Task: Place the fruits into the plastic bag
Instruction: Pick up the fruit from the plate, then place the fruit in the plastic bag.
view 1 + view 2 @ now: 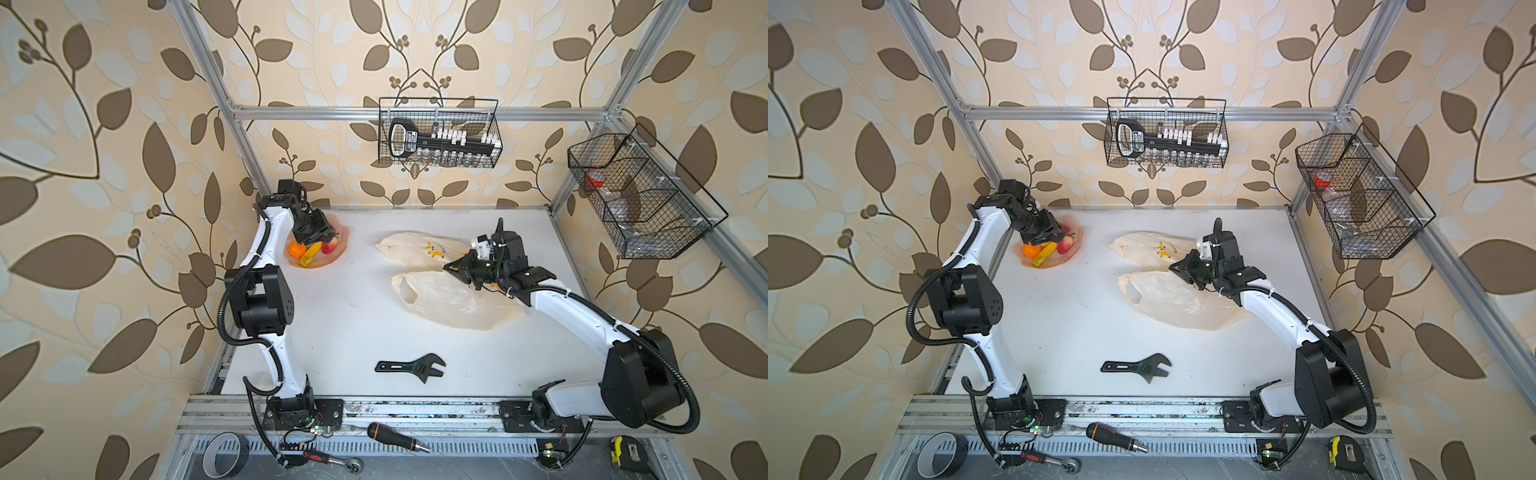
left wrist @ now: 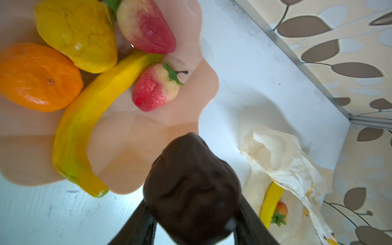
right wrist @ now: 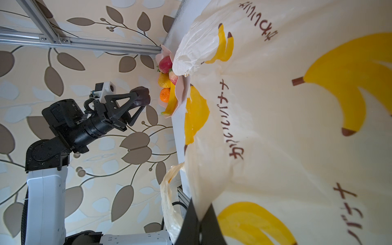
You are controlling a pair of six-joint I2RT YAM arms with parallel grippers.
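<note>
An adjustable wrench [image 1: 411, 366] lies flat near the front of the white surface [image 1: 353, 324]. A pink petal-shaped dish [image 1: 343, 243] sits at the rear left. A screwdriver [image 1: 397, 436], ratchet [image 1: 332, 459], tape roll [image 1: 224, 455] and tape measure [image 1: 627, 453] lie in front of the surface.

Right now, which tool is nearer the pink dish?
Left. The left tool hangs just above the pink dish, gripping the dark fruit; the right tool is across the table, shut on the plastic bag.
</note>
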